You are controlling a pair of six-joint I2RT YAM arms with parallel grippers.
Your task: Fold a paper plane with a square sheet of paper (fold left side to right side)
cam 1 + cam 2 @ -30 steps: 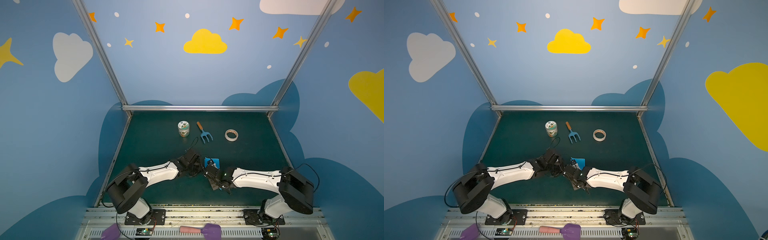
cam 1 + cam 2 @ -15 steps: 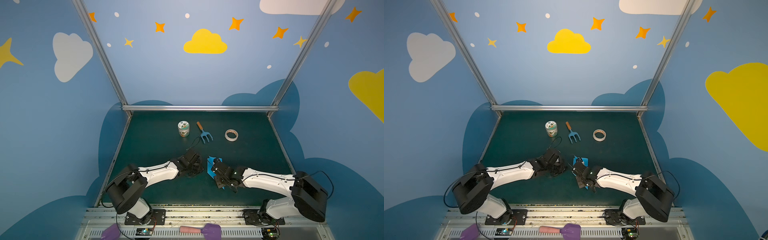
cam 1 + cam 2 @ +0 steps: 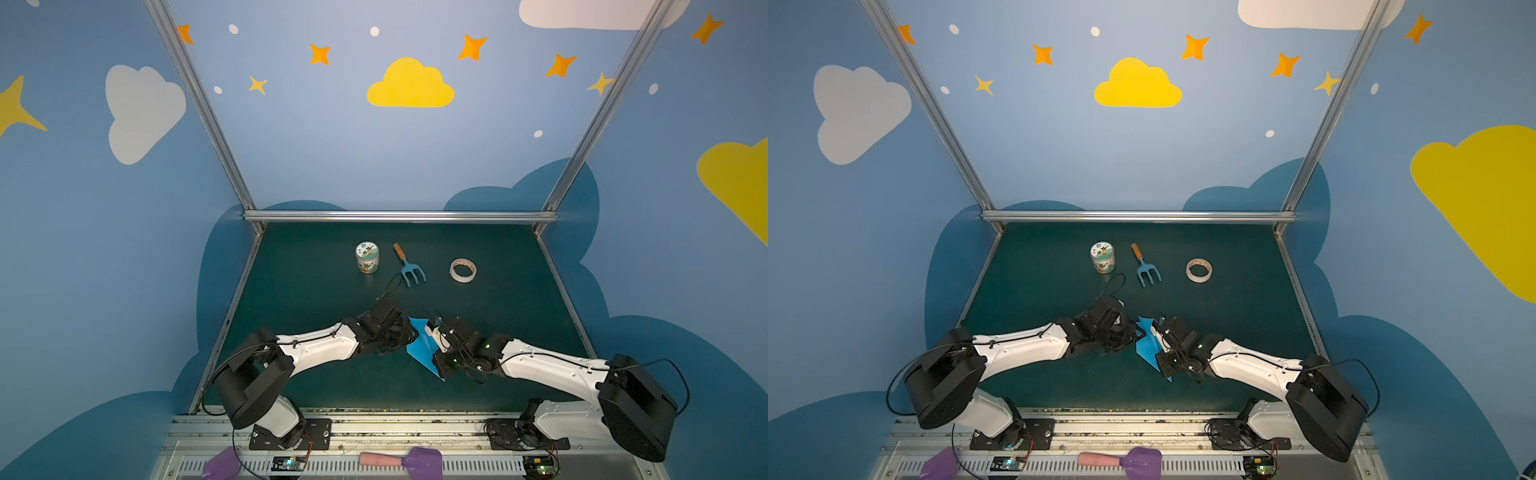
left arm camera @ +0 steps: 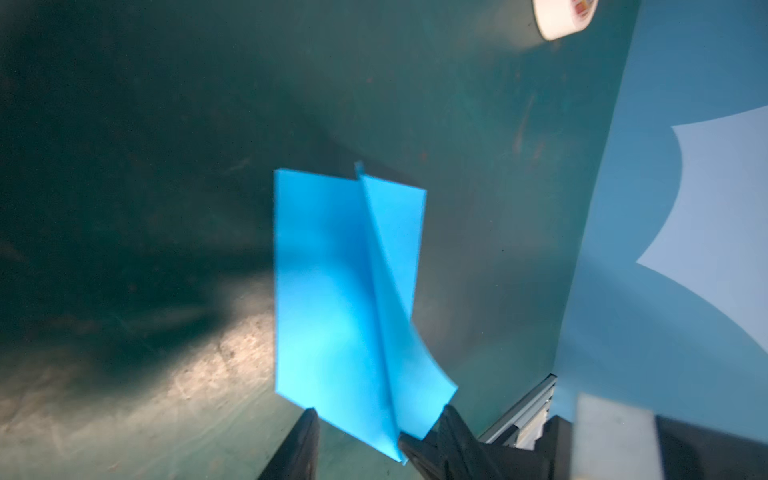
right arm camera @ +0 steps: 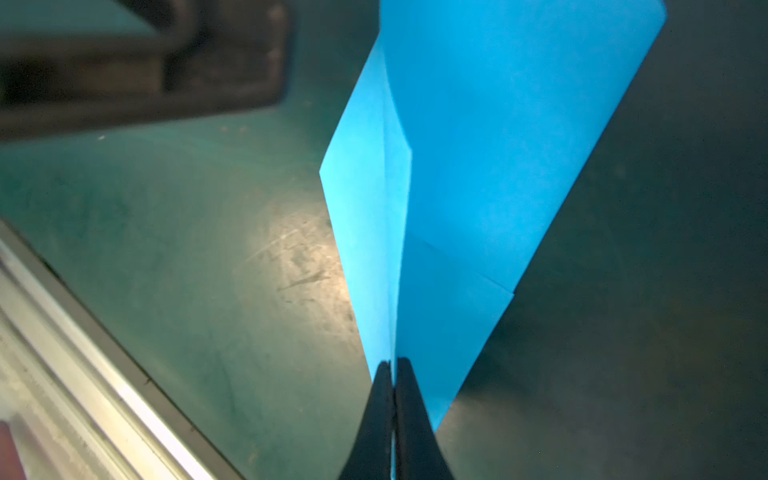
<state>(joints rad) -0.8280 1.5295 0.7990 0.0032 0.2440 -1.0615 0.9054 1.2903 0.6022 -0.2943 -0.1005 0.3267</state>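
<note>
Smooth matt paper plane (image 4: 332, 291); scuffed, seemingly rubbery table (image 4: 199, 374).

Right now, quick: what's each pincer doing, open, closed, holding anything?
Left pincer: open, tips on either side of the paper plane, not clamping it.
Right pincer: closed on the paper plane.

Two matching arms, left arm (image 3: 320, 351) and right arm (image 3: 552, 368): glossy white link shells with small dark screws, bulky black cylindrical joint housings, black boxy wrists. Thin black cables (image 3: 390, 286) loop off the wrists and run along the white links. Small green status light (image 3: 486, 345) on the right wrist. Left hand (image 4: 378, 436) and right hand (image 5: 395, 415) have slim black tapered fingers. Black base plates (image 3: 320, 432) bolted to a silver rail (image 3: 395, 428); small lit circuit boards (image 3: 286, 463) in front.
</note>
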